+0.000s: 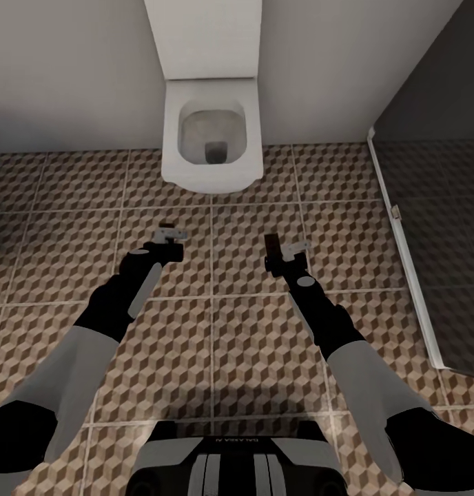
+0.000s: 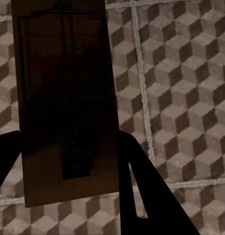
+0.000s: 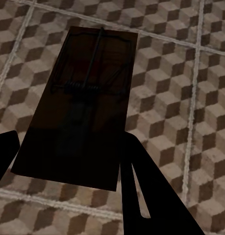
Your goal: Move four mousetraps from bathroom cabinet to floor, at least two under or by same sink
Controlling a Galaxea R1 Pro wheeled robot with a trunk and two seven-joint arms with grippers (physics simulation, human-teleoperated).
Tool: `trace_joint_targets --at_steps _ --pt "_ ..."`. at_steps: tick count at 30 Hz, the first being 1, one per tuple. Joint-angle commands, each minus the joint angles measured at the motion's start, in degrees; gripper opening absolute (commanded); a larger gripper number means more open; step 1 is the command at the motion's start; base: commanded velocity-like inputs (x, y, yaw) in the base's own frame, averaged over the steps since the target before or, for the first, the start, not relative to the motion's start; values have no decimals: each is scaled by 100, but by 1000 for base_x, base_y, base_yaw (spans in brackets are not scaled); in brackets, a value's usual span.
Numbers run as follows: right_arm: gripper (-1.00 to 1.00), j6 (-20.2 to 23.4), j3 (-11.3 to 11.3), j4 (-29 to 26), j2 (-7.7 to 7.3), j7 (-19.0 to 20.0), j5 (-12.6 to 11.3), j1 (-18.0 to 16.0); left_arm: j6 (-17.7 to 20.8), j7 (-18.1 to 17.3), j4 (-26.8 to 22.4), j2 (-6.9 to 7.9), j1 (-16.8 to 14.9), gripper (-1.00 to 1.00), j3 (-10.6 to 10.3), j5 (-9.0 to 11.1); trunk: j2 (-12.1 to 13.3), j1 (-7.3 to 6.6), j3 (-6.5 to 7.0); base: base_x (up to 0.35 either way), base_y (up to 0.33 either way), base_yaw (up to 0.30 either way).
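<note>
Left gripper [image 1: 169, 238] and right gripper [image 1: 282, 251] each clamp a mousetrap [image 2: 65, 105] [image 3: 80, 105] lengthwise, pointing forward toward the toilet [image 1: 211, 134] above the bathroom floor [image 1: 216, 344].

floor [image 1: 251, 344]: brown-beige cube pattern | toilet [image 1: 211, 138]: white | mousetraps [image 2: 65, 107]: dark tan wood

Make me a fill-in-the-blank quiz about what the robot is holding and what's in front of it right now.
1. Each gripper, left and right, holds one ____.
2. The white fixture against the wall ahead of the arms is a ____.
3. Both arms hang over a floor of tiles printed with a ____ pattern.
4. In the left wrist view, the mousetrap sits between the two dark ____.

Missing words: mousetrap; toilet; cube; jaws
</note>
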Motion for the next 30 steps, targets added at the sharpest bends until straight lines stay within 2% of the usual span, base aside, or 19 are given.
trace_joint_targets --at_steps 1,11,19,30 --pt "-100 42 15 -10 -1 -38 45 -2 16 54 -18 7 -4 -100 -24 59 -43 22 -29 0 0 0" --pt "-100 70 15 -459 -9 -44 52 -2 19 54 -18 7 4 -100 -62 59 -444 242 -298 0 0 0" --pt "-100 337 28 -991 -1 -47 46 -2 17 54 16 7 10 -100 -87 59 -765 418 -514 0 0 0" --pt "-100 436 32 -1118 -1 -46 43 6 16 54 6 7 13 -100 -119 59 -1206 659 -812 0 0 0"
